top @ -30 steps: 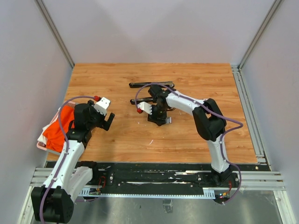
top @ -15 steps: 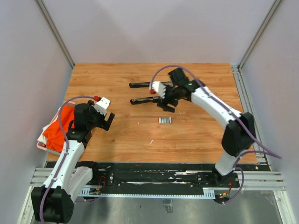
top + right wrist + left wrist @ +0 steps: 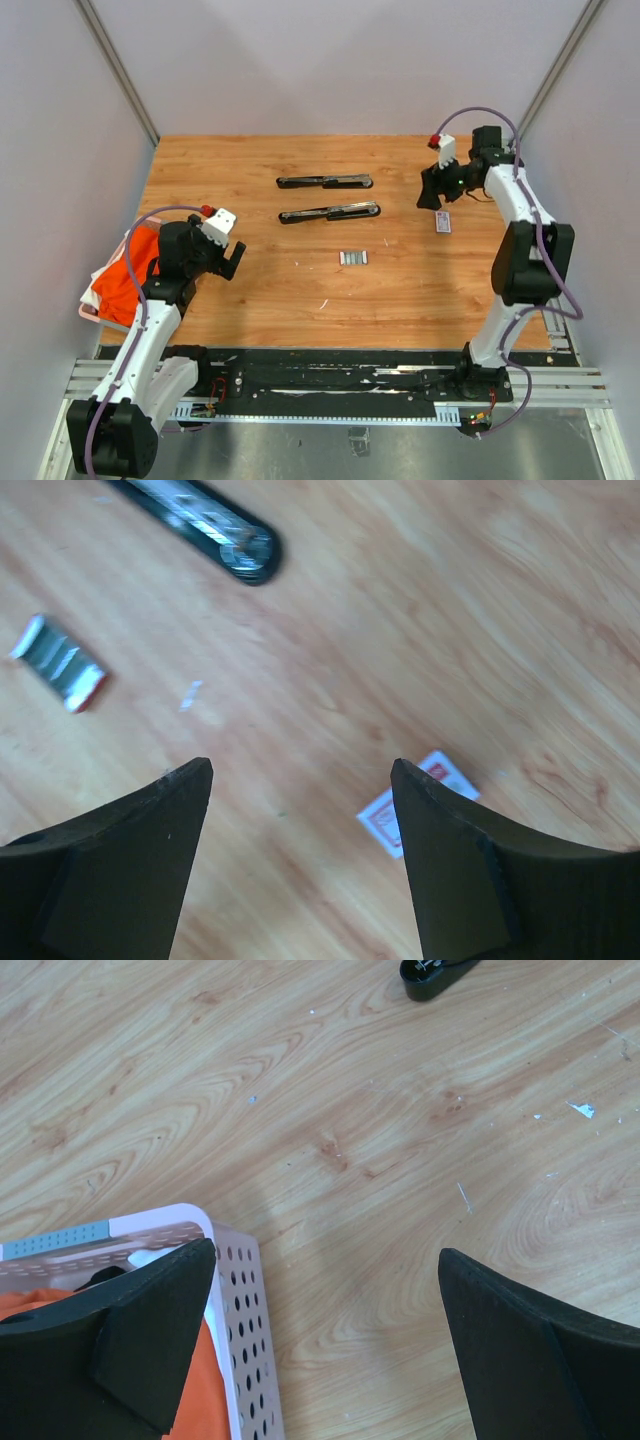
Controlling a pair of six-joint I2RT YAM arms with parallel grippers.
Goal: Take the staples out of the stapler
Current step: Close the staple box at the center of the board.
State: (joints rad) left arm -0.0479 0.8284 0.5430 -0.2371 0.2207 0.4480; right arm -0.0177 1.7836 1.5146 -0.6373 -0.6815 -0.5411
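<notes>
Two long black staplers lie side by side on the wooden table, one (image 3: 325, 182) behind the other (image 3: 330, 213). The staples (image 3: 353, 257) are a short silvery strip lying loose in front of them. In the right wrist view the staples (image 3: 60, 665) lie at the far left, with a stapler end (image 3: 225, 535) at the top. My right gripper (image 3: 428, 198) (image 3: 300, 780) hangs open and empty at the right rear. My left gripper (image 3: 228, 262) (image 3: 325, 1300) is open and empty at the left, by the basket. Another stapler tip (image 3: 435, 975) shows at the top of the left wrist view.
A small flat white-and-red box (image 3: 443, 222) (image 3: 415, 815) lies just below my right gripper. A pink perforated basket (image 3: 235, 1300) holding orange cloth (image 3: 125, 275) sits at the table's left edge. Metal rails run along the right side and the near edge.
My right gripper opened, left the staples lying on the table in front of the staplers, and swung away to the right rear. The left arm has not moved.
</notes>
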